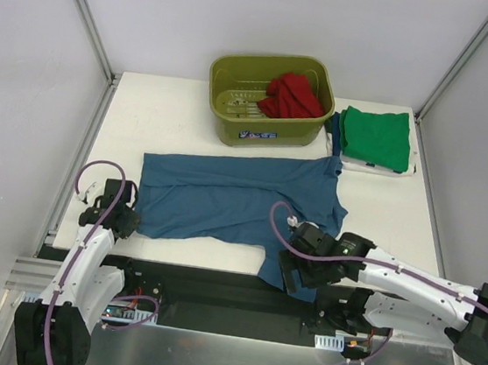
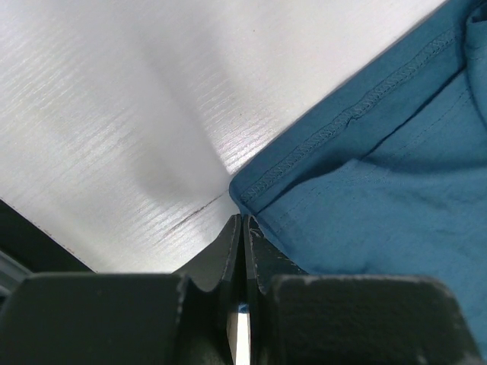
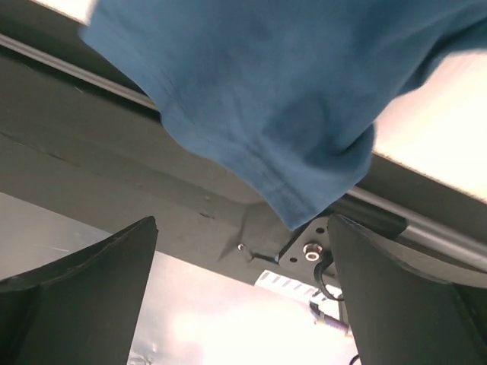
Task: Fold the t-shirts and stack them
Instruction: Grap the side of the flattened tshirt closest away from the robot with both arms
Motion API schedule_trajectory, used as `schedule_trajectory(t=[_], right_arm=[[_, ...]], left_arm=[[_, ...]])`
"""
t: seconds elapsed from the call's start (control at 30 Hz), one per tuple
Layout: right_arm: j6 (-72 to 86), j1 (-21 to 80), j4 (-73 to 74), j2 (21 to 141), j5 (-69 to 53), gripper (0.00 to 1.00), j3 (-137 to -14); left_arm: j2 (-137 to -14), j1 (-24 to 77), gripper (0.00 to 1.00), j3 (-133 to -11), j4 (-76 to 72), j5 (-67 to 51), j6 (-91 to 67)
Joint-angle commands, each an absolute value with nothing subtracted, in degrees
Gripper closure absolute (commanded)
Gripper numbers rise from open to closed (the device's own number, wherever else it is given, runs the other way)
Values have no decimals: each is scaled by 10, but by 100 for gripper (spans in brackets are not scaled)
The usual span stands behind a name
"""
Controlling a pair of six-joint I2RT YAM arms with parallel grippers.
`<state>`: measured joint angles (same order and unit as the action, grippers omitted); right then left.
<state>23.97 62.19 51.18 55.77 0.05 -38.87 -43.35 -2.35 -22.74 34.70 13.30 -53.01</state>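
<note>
Left fingers (image 2: 217, 262) shut tight at the teal tee (image 1: 224, 202) corner; right fingers (image 3: 84, 281) gape wide, empty, above its drooping hem.
You can't tell whether the left pair pinched the stitched hem or closed just beside it, so a lift may come up empty. Limp knit hangs off the desk (image 1: 146, 110) near edge, and a shallow right bite could take one layer, bunch it or drag the tee off. It lies spread mid-desk, wrinkled, on a smooth white top. Green tee (image 1: 377, 136) is folded far right; red tee (image 1: 293, 96) is crumpled in the rigid tub (image 1: 232, 128).
</note>
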Motion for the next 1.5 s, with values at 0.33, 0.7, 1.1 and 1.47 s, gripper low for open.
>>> schedule_trajectory(t=[0.33,0.7,1.1,1.47], right_arm=[[259,678,456,721,34,19,-427],[248,679,446,845,70,43,-426],[304,728,491,790,44,99,-439],[305,769,507,780,-13,99,-489]], left_arm=[[-440,-28,100,-235,343,138,-523],[-461,-28,100,-243,343,138,-522],[-425,-27,100,-242,354,151,-551],[-407,-27,100,-248,380,163,-560]])
